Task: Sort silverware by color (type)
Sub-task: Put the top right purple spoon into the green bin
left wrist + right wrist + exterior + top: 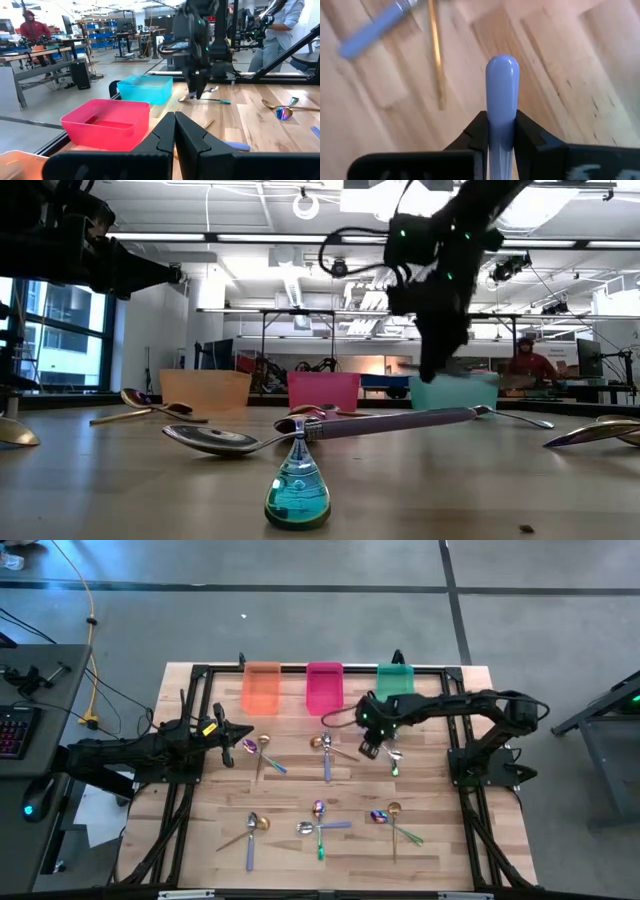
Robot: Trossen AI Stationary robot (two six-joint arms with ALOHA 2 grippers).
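Several thin spoons lie flat on the wooden table (200, 840): one group near the middle (325, 748), others toward the near edge (318, 818), with purple, green and blue handles. My right gripper (372, 748) hangs over the table's far right part, in front of the teal bin (395, 680), shut on a lilac-blue spoon handle (502, 85). A silver spoon with a green handle (395, 760) lies just beside it. My left gripper (240, 733) waits shut at the table's left, near a purple-bowled spoon (250, 746). My right gripper pinches the lilac-blue spoon's handle (502, 107) between its two fingers (527, 132). The fingers come from above, pointing down, and lie along the handle. The rounded free end (502, 65) sticks out past the fingertips above the wood. The spoon's bowl shows out past the gripper.
Three translucent bins stand in a row along the far edge: orange (262, 688), pink (324, 688) and teal. A dark frame runs round the table. In the low view a spoon's green handle end lies close to the camera. People are in the room beyond.
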